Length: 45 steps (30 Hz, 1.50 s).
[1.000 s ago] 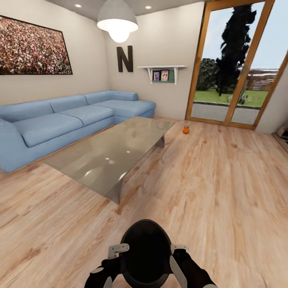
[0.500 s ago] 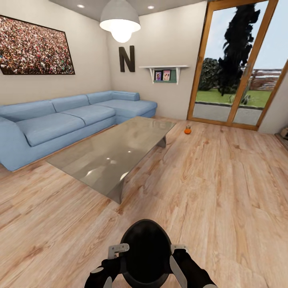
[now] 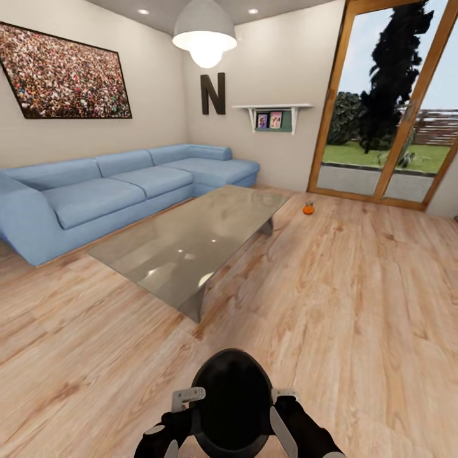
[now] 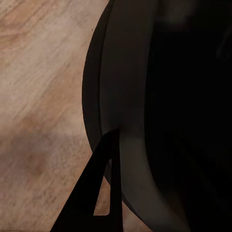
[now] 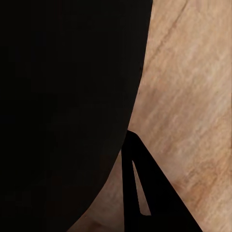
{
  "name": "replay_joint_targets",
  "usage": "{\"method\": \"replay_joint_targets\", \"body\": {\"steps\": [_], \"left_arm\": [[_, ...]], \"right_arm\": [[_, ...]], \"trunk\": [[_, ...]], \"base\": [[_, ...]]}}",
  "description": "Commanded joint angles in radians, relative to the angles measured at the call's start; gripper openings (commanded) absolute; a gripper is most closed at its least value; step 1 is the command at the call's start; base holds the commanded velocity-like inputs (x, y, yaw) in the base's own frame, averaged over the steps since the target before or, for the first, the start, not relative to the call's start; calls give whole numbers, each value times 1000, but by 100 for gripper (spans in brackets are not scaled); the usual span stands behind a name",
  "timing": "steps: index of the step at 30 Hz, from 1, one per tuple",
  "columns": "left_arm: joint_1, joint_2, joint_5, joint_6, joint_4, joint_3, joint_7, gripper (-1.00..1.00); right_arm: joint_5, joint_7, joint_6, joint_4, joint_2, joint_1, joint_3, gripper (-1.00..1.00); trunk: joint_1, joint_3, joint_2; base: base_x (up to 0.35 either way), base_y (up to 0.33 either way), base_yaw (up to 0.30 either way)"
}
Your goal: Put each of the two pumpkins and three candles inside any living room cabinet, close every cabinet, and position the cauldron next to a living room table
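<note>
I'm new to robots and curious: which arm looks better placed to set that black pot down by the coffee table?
Neither alone, probably: the cauldron sits between the left gripper and right gripper, one on each side. The table lies ahead-left, so the left leads slightly.

Blue sofa (image 3: 127,184), wall picture (image 3: 63,73)

cauldron (image 3: 232,407) base below frame edge
</note>
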<state>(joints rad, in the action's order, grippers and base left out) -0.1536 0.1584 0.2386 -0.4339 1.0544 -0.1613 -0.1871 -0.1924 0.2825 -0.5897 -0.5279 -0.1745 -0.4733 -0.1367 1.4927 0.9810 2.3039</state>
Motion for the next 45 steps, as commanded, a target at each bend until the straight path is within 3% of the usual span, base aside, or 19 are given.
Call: {"method": "replay_joint_targets", "body": {"steps": [1, 45], "left_arm": [[0, 0, -18, -3, -1, 2, -5, -100], [0, -2, -18, -5, 0, 2, -5, -100]], "right_arm": [[4, 0, 1, -78, 0, -1, 2, -100], [4, 0, 1, -78, 0, -1, 2, -100]], "trunk": [[0, 0, 0], [0, 0, 0]], "base": [[0, 0, 285], [0, 0, 291]]}}
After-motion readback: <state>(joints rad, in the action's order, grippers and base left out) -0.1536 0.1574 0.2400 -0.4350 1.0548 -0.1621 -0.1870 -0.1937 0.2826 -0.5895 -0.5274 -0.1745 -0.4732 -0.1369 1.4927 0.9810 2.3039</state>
